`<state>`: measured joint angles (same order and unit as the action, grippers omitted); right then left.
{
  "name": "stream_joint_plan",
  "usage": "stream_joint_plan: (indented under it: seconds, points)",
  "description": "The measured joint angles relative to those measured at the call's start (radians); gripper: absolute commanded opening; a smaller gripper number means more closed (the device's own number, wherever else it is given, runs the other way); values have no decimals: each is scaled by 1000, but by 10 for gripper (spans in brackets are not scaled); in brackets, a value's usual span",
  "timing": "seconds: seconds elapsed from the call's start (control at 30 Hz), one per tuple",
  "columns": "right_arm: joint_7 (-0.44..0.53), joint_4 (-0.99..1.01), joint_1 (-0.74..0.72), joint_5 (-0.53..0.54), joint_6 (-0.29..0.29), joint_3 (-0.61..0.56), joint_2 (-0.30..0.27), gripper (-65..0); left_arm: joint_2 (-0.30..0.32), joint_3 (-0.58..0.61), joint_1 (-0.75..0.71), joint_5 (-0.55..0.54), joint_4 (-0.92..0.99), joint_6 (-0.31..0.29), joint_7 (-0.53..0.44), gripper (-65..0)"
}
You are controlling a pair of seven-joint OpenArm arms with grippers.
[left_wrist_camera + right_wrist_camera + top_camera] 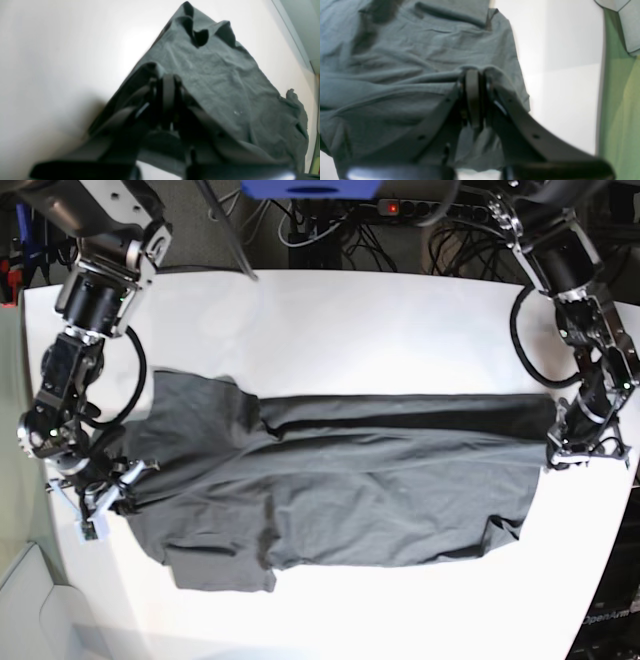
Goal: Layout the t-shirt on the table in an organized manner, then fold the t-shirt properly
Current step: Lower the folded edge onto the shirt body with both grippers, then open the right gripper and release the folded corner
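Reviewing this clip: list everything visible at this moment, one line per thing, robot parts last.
t-shirt: one, dark charcoal grey, stretched lengthwise across the middle of the table, wrinkled, one long edge folded over, pinched at both ends.
table: one, white, under the whole shirt and reaching past it on all sides.
cables and power strip: several, dark, beyond the table's far edge in the base view.
green surface: one, beside the table edge in the right wrist view.
left gripper: one, black, shut on the shirt's end at the base view's right.
right gripper: one, black, shut on the shirt's end at the base view's left.
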<state>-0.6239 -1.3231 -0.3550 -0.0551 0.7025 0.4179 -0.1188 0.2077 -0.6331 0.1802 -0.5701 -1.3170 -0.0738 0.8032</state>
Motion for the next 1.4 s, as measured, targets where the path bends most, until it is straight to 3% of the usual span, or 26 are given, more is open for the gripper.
stream_joint_plan:
  seconds: [0.17, 0.47, 0.57, 0.77, 1.03, 1.17, 1.4]
  points:
    - [0, 0, 1, 0, 0, 0, 0, -584, 0, -1, 0, 0, 0, 3, 0, -606]
    - [6, 0, 18, 0, 0, 0, 0, -444, -1, -1, -31, 3, 0, 3, -2, -331]
    - [-3, 0, 26, 0, 0, 0, -1, -402, -1, -5, -50, -1, 1, 3, 0, -268]
    - [-2, -87, 53, 3, -2, 2, -2, -348, -10, -50, -68, -16, -20, 0, 10, -242]
    - [0, -221, 253, 10, -3, 0, 4, -317, -6, -90, -121, -11, -37, -6, 6, -241]
    - [-9, -220, 328, 2, -5, 1, 40, -316, -3, -91, -133, -8, -38, -5, 0, -240]
    - [-2, -220, 397, 8, 0, 0, 47, -314, -5, -83, -138, -11, -40, -5, 0, -108]
